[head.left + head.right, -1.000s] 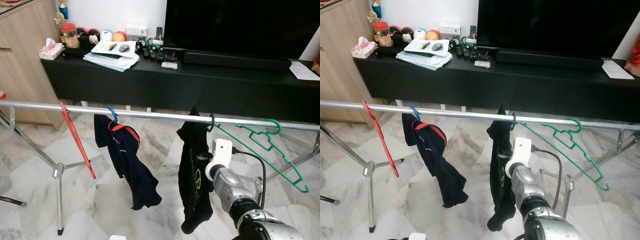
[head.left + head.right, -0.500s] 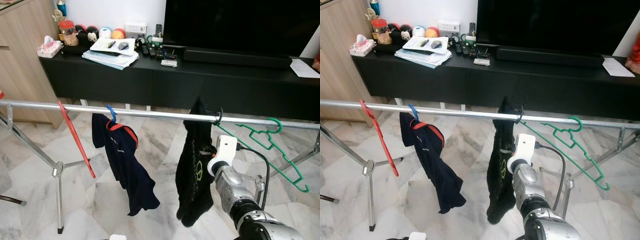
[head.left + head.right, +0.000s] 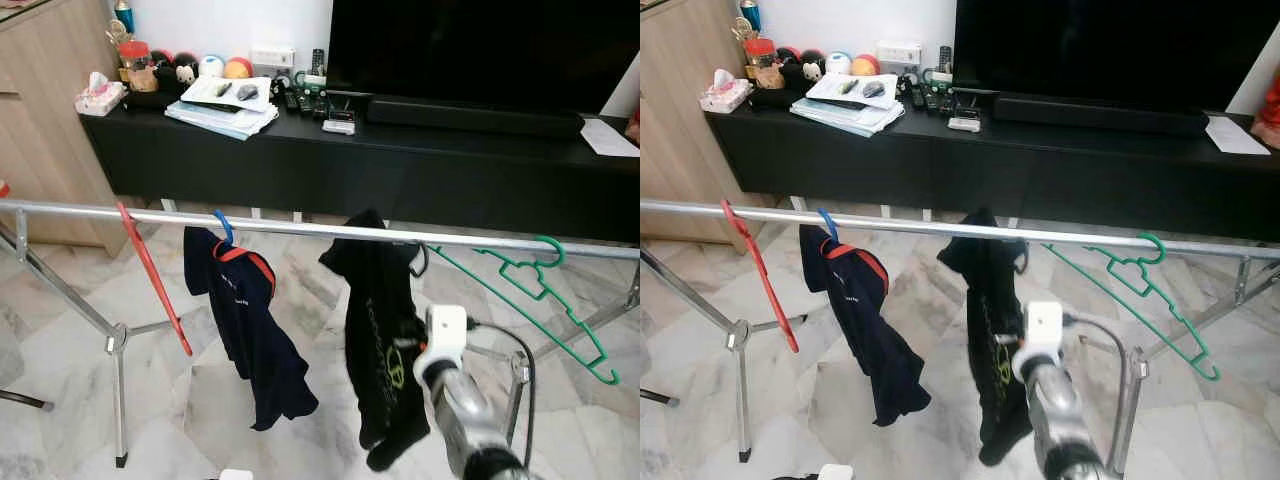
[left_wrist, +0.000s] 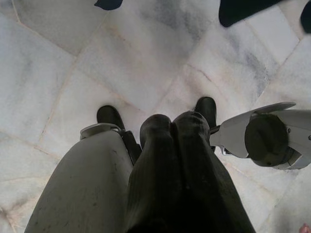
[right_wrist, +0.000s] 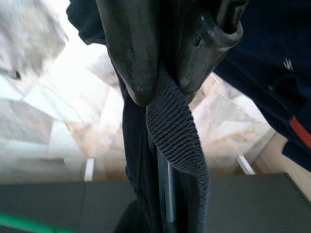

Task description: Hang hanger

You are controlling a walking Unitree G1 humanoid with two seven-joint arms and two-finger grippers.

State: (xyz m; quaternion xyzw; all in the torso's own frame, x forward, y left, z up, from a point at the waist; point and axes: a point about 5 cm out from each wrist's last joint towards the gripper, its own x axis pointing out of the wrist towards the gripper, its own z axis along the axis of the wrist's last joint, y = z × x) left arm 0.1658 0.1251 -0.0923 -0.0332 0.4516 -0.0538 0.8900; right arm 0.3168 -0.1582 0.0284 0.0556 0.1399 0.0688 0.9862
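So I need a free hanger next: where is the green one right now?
In the eye views the green hanger hangs empty on the metal rail, toward the robot's right, just past the black shirt that the right gripper pinches.

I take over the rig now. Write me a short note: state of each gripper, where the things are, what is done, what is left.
Right gripper: fingers shut on the ribbed edge of the black shirt.
Left gripper: shut, holding nothing, pointing down at the floor.
Things: the black shirt's hanger hook is at the metal rail, between the navy shirt and the green hanger; the red hanger hangs further left.
Done: the shirt hangs at the rail.
Left: check the hook sits fully, release, withdraw.
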